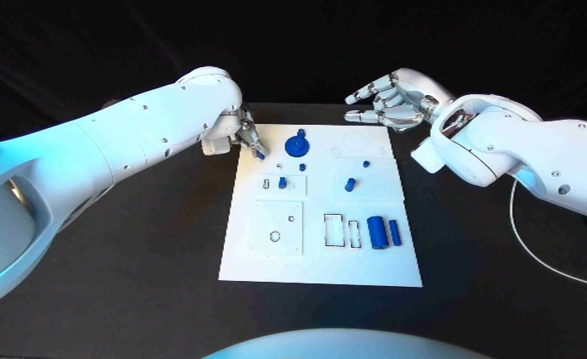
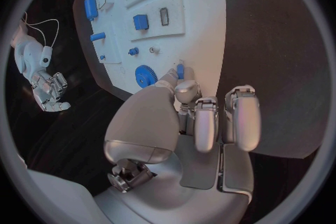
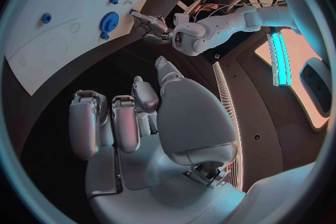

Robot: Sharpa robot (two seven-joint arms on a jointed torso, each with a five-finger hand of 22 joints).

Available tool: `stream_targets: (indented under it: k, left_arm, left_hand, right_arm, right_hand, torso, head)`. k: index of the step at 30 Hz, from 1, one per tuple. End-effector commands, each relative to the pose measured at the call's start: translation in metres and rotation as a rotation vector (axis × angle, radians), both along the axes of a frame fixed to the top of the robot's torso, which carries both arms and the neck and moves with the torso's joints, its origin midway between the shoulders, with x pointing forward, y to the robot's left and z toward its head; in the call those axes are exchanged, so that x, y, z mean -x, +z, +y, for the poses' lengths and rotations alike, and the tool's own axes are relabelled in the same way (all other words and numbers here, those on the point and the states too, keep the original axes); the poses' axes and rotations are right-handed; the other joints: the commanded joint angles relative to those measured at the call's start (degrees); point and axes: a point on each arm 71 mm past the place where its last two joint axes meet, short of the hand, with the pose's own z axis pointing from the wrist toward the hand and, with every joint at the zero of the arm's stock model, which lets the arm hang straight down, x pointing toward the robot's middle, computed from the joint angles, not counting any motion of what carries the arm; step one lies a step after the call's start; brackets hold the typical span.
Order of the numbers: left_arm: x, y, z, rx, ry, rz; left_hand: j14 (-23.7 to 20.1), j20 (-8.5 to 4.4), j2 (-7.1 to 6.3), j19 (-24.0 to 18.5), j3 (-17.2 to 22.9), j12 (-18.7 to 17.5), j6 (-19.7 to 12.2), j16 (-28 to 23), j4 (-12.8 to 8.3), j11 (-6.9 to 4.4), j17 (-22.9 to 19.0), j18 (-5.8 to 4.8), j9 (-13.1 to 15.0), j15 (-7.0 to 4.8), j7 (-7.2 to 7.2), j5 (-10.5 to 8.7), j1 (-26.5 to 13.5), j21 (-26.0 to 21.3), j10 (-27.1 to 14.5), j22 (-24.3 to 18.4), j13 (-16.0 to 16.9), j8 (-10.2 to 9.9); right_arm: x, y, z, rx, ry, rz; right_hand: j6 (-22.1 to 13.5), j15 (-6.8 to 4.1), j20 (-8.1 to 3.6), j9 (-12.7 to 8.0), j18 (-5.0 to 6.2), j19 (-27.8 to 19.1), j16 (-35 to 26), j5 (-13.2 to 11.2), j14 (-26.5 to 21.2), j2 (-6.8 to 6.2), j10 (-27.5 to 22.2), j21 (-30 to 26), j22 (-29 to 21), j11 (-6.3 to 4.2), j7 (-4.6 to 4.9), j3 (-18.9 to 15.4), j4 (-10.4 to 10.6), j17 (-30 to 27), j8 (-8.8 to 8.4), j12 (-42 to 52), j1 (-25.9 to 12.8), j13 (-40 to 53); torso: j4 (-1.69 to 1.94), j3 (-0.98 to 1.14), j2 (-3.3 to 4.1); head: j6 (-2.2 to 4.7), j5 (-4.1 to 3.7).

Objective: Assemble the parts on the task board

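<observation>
The left hand [image 1: 240, 137] pinches a small blue peg [image 2: 180, 71] at the board's [image 1: 367, 270] far-left corner, just beside the gear [image 1: 298, 145]. The peg looks rigid, light and smooth, so apt to slip; best gripped round its shank. Its long axis seems to slant down toward the board. The right hand [image 1: 389, 102] hovers beyond the board's far edge, fingers nearly closed, empty.

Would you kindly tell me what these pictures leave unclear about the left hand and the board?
- Left hand: fingertips pinch a small blue part; its shape is hidden by the fingers in the head and left wrist views.
- Board: printed outlines too small to read, head view.
- Board's near end: cut off in right wrist view.
</observation>
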Motion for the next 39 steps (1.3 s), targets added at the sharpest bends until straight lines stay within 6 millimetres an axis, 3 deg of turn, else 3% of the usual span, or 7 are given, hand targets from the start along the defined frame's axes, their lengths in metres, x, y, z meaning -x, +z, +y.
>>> stream_targets:
  k: [1,8,15,20,31,39]
  left_arm:
    - [0.000,-0.002,-0.001,0.026,-0.007,0.000]
    - [0.004,0.000,0.001,0.080,-0.008,-0.026]
    - [0.015,0.005,0.008,0.141,-0.014,-0.083]
    - [0.028,0.005,0.011,0.194,-0.013,-0.124]
    - [0.066,-0.011,0.015,0.249,-0.051,-0.175]
    - [0.079,-0.021,0.010,0.215,-0.109,-0.152]
  left_hand:
    - [6.14,0.18,-1.81,1.24,9.78,-0.43,-0.38,0.18,-5.20,0.26,15.06,0.07,0.66,0.18,0.35,0.19,-1.05,-0.27,-0.21,6.30,-0.39,0.63]
    - [6.14,0.32,-6.21,1.23,21.10,-0.81,-0.28,0.18,-7.54,0.33,15.06,0.09,1.83,0.30,0.34,1.22,-6.06,-0.41,0.28,6.38,-1.01,1.90]
    - [6.14,0.14,-8.16,1.46,26.72,-0.63,0.32,0.18,-9.24,0.11,15.06,0.01,2.71,0.08,-0.02,2.82,-9.61,-0.22,1.06,6.78,-1.03,3.01]
    - [6.14,0.02,-8.71,1.71,28.14,-0.65,0.69,0.18,-9.80,-0.04,15.06,-0.10,2.94,-0.05,-0.19,3.80,-10.91,0.10,1.43,7.22,-1.19,3.35]
    - [6.14,-0.16,-9.31,2.02,29.42,-0.81,1.09,0.18,-10.52,-0.27,15.06,-0.23,3.14,-0.22,-0.41,4.14,-11.89,0.50,1.81,7.75,-1.51,3.68]
    - [6.14,-0.23,-9.73,2.03,29.89,-0.38,1.32,0.18,-10.93,-0.37,15.06,-0.23,3.20,-0.30,-0.51,4.22,-12.21,0.49,2.23,7.77,-1.03,3.80]
  right_arm:
    - [0.001,-0.001,0.002,0.006,0.021,0.008]
    - [0.001,-0.001,0.002,0.007,0.022,0.011]
    - [0.001,-0.001,0.000,0.009,0.018,0.012]
    - [0.002,-0.002,-0.001,0.009,0.017,0.014]
    - [0.002,-0.003,-0.002,0.012,0.015,0.019]
    - [0.002,-0.005,-0.001,0.013,0.018,0.025]
  right_hand:
    - [0.28,-0.47,-0.05,-0.06,0.45,-0.49,-0.28,0.13,3.70,0.22,-0.36,-0.26,0.02,0.01,0.01,0.00,0.21,4.68,-0.25,-0.20,-0.25,0.04]
    - [0.31,-0.48,-0.06,-0.06,0.46,-0.50,-0.28,0.10,3.71,0.32,-0.21,-0.30,-0.02,0.01,0.01,-0.06,0.29,4.70,-0.25,0.08,-0.36,0.22]
    - [0.41,-0.50,-0.07,-0.04,0.45,-0.47,-0.32,0.33,3.71,0.44,-0.13,-0.29,0.01,-0.02,-0.02,-0.05,0.27,4.67,-0.22,0.23,-0.31,0.30]
    - [0.44,-0.50,-0.07,-0.04,0.45,-0.47,-0.33,0.45,3.71,0.46,-0.10,-0.30,0.01,-0.03,-0.03,-0.05,0.25,4.65,-0.21,0.27,-0.28,0.32]
    - [0.44,-0.50,-0.07,-0.04,0.45,-0.47,-0.33,0.45,3.71,0.46,-0.10,-0.30,0.01,-0.03,-0.03,-0.05,0.25,4.65,-0.21,0.27,-0.28,0.32]
    - [0.47,-0.51,-0.08,-0.03,0.46,-0.48,-0.35,0.60,3.70,0.48,-0.09,-0.32,-0.02,-0.04,-0.03,-0.07,0.24,4.63,-0.20,0.29,-0.28,0.32]
  torso:
    - [0.01,0.03,-0.02]
    - [0.09,0.09,-0.08]
    - [0.15,0.11,-0.16]
    - [0.21,0.17,-0.23]
    - [0.41,0.06,-0.29]
    - [0.16,0.08,-0.16]
  head:
    - [-0.03,0.08]
    - [-0.19,-0.28]
    - [-0.29,-0.05]
    - [-0.61,-0.24]
    - [-0.81,-0.02]
    - [-1.16,0.31]
